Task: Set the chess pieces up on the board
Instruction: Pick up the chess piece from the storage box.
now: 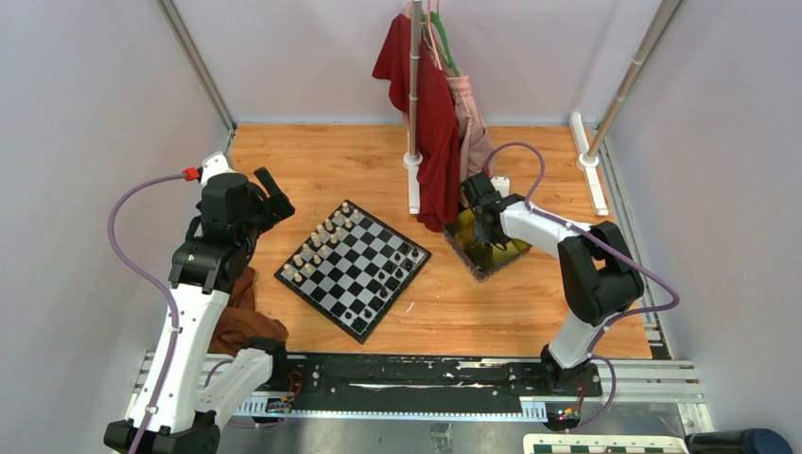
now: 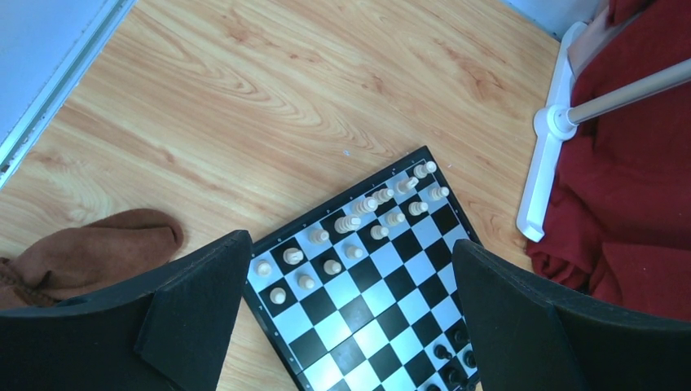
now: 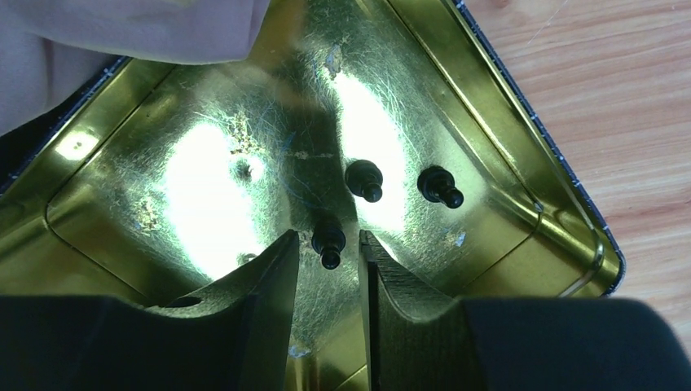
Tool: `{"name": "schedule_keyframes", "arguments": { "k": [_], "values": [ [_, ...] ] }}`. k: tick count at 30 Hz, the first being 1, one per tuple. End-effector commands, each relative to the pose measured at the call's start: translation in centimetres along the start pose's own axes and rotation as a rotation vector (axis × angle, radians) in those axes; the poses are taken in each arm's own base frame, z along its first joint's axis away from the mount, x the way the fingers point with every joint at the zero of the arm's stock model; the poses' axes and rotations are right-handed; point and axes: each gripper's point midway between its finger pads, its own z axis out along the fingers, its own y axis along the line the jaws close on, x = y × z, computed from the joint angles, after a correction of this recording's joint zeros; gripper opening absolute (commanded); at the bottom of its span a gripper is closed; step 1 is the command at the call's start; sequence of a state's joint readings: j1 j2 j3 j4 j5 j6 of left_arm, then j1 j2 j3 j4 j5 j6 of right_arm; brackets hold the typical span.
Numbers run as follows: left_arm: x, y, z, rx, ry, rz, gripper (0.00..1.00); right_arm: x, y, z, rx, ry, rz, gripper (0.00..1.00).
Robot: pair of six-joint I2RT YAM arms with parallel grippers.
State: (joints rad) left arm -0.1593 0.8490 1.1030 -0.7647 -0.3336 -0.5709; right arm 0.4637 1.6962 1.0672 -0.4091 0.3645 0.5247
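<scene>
While black pawn stands upright in tray, head toward right pincer | jaws apart, flanking it

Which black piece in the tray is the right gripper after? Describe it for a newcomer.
Find the gold tray right of the chessboard, by the hanging red garment. Three black chess pieces sit in it. The target piece is the one between the open fingers of the right gripper; the other two pieces sit beyond its tips.

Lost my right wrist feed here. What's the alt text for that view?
The open right hand straddles one black chess piece standing in the gold tray. Two more black pieces stand just beyond; pale cloth overhangs its upper-left edge.
</scene>
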Motion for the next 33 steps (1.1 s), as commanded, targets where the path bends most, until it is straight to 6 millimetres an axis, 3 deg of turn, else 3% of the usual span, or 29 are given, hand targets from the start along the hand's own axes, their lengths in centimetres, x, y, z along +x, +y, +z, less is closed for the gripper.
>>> {"name": "schedule_keyframes", "arguments": {
  "k": [1,14,23,33],
  "values": [
    [0.0,0.3,0.3,-0.014,-0.006,0.014,1.00,0.7,-0.7,0.9,0.016,0.028,0.010,0.36],
    [-0.1,0.4,0.3,-0.019,-0.003,0.016,1.00,1.1,-0.8,1.3,0.015,0.044,0.012,0.22],
    [-0.1,0.5,-0.1,-0.018,-0.006,0.007,1.00,1.2,-1.1,1.1,0.014,0.045,0.015,0.00],
    [0.1,0.9,-0.6,-0.021,-0.011,-0.004,1.00,0.3,-0.8,-0.5,-0.035,0.012,0.009,0.00]
  ]
}}
